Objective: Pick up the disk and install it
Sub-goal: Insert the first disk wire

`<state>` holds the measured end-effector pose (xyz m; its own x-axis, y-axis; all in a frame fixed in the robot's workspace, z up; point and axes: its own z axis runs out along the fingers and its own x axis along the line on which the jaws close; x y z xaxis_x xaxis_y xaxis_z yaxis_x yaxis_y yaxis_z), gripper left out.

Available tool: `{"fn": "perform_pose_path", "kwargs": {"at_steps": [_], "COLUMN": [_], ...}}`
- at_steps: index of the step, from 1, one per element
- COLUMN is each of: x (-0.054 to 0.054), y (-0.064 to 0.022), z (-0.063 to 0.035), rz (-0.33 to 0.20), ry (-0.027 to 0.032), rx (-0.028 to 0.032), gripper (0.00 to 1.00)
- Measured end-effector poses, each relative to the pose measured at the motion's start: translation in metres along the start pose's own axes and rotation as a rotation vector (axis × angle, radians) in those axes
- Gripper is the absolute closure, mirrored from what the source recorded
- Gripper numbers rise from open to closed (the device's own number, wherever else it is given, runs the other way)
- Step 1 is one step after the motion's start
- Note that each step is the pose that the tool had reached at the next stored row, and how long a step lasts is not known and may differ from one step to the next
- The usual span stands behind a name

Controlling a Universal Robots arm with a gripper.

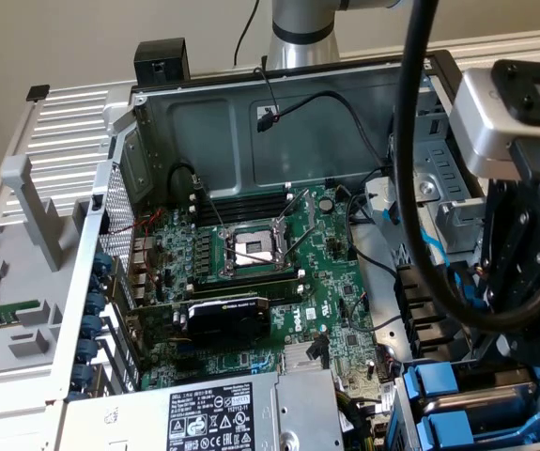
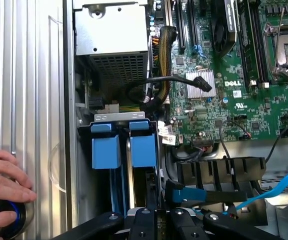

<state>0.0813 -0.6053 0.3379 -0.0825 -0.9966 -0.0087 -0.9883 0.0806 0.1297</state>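
Open tower chassis [image 1: 251,122] lying on its side, panel off. Green Dell motherboard [image 1: 279,272] filling the floor of it, CPU socket [image 1: 251,246] bare, a black graphics card [image 1: 227,315] seated below the socket.

Grey power supply [image 1: 213,413] with its black-and-white sticker sitting at the near edge in the exterior view. Not my target.

Drive cage [image 2: 118,117] just beside the supply, in the corner of the case. Two blue carriers standing side by side in it. I am taking the disk [image 2: 144,150] to be the one in line with the arm, a silver edge showing along its side; the other drive [image 2: 106,150] is sitting just beside it. Both are looking seated in the cage, not lifted.

Gripper [image 2: 156,220] hanging directly over the cage, close above the carriers. I cannot tell whether the pincer is apart, together or clamped on anything; its tips are lost in the dark linkage.

A person's hand [image 2: 1,175] is resting on a blue-ringed knob [image 2: 3,215] outside the case wall.

Blue SATA cable [image 2: 194,194] lying loose near the cage.

Handling judgement: the drive is rigid metal, fairly dense for its size, slick on the flat faces and shock-sensitive. The plastic carrier flexes, so I am favouring a hold across the blue front tab, pulling straight along the slot.
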Motion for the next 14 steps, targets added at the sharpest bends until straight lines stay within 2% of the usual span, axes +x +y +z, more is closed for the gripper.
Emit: {"fn": "perform_pose_path", "kwargs": {"at_steps": [14], "x": [0.0025], "y": [-0.0009], "z": [0.0006], "rz": [-0.001], "ry": [-0.0091], "rx": [-0.0009], "gripper": [0.84]}}
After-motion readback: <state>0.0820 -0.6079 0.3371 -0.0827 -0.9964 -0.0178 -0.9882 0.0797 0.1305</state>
